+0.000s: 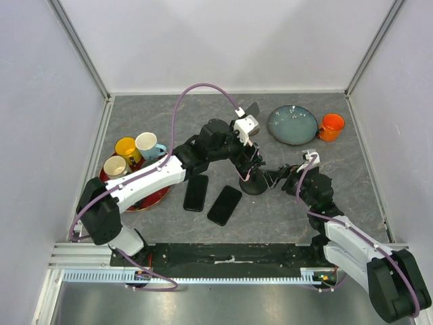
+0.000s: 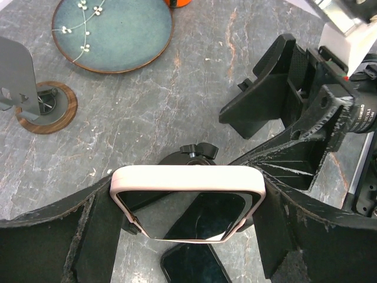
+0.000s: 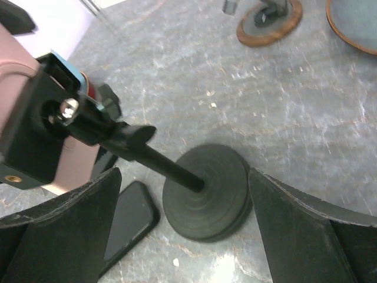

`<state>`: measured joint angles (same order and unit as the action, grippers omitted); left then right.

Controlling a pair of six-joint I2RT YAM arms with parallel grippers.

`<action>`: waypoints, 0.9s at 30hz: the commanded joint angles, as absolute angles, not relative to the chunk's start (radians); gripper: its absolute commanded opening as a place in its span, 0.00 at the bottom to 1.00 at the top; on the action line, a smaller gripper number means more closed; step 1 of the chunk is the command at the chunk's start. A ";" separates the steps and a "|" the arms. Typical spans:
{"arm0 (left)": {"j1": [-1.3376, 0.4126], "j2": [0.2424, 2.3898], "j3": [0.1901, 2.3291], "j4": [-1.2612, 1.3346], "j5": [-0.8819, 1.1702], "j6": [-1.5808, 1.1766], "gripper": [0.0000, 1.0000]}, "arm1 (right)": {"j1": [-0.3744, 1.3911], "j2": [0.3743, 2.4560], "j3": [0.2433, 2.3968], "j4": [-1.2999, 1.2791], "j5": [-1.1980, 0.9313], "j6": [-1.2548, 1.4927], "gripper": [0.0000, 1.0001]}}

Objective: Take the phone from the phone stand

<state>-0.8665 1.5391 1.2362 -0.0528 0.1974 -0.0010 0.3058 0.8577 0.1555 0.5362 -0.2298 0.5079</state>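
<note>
The phone (image 2: 187, 187), in a pale pink case, is still in the black clamp (image 3: 32, 127) of the phone stand (image 3: 206, 191). My left gripper (image 2: 188, 230) is shut on it, one finger pressed to each long side. The stand's knob (image 2: 197, 150) shows just behind the phone. The stand has a round black base (image 1: 254, 186) and a tilted black rod (image 3: 165, 165). My right gripper (image 3: 184, 203) is raised over the table with its jaws open just short of that rod, and it holds nothing.
Two dark phones (image 1: 195, 193) (image 1: 224, 204) lie flat in front of the stand. A teal plate (image 1: 292, 124) and an orange mug (image 1: 331, 126) sit at the back right. Several cups stand on a red tray (image 1: 150, 200) at the left. A grey stand on a wooden base (image 2: 46, 107) is behind.
</note>
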 commanded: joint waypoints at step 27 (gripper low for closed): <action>-0.873 1.531 1.302 -0.005 0.238 -0.072 0.12 | 0.499 1.561 0.224 1.393 -0.161 0.431 0.76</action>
<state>-0.8661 1.5562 1.2835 -0.1257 0.2005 -0.0040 0.4915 1.5135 0.1940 1.2346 -0.1745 0.4030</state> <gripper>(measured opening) 0.831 0.779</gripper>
